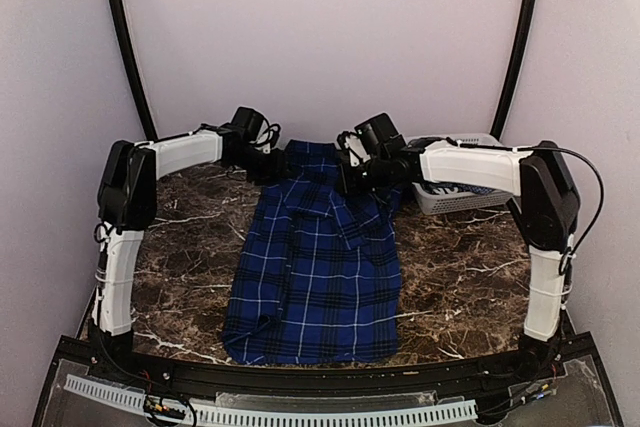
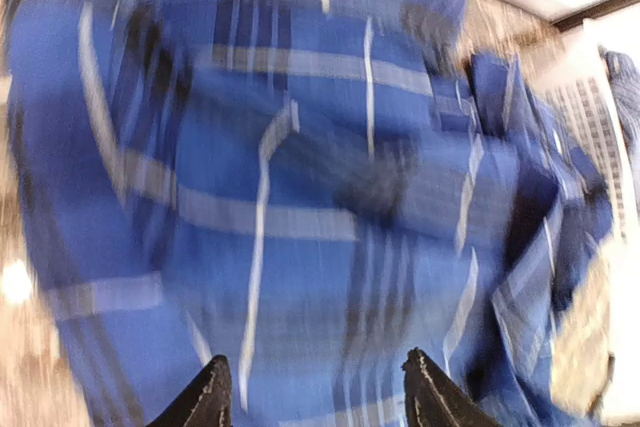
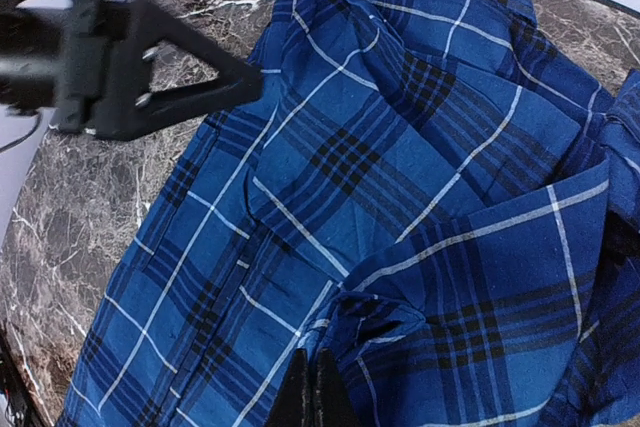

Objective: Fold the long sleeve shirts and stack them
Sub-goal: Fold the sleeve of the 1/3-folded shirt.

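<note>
The dark blue plaid long sleeve shirt lies lengthwise on the marble table, collar toward the far wall. Its right sleeve is folded over the body. My right gripper is shut, and a bunched fold of that shirt rises to its tips, near the shirt's upper right. My left gripper is open just over the plaid cloth at the shirt's upper left; its view is blurred. A lighter blue checked shirt lies in the basket.
A pale lattice basket stands at the back right of the table, behind my right arm. Bare marble shows on either side of the shirt. A black rail runs along the near edge.
</note>
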Robot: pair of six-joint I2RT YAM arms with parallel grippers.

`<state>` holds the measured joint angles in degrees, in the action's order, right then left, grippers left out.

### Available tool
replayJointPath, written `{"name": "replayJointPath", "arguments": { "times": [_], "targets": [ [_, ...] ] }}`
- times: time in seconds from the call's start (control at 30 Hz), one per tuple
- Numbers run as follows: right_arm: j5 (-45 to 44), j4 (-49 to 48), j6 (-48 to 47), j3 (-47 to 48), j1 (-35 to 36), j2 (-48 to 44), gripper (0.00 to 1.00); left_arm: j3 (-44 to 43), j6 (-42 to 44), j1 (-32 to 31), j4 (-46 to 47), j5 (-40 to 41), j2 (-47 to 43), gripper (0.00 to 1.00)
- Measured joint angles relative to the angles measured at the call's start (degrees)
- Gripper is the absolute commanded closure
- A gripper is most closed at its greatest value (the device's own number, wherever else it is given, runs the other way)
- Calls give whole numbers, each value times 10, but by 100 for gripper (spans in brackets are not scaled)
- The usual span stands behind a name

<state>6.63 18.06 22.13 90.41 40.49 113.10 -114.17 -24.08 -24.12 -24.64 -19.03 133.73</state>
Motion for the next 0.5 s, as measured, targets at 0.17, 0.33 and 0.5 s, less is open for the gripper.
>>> {"name": "replayJointPath", "arguments": {
  "times": [0.17,0.33,0.5],
  "targets": [
    [2,-12,8,18,-7,35,100,209,-21,-2,20,-30,-174,51],
    [13,-20,18,32,-22,68,100,407,-52,-25,55,-49,-358,56],
    [17,-21,22,51,-37,101,100,540,-85,-92,83,-57,-436,64]
  ]
}}
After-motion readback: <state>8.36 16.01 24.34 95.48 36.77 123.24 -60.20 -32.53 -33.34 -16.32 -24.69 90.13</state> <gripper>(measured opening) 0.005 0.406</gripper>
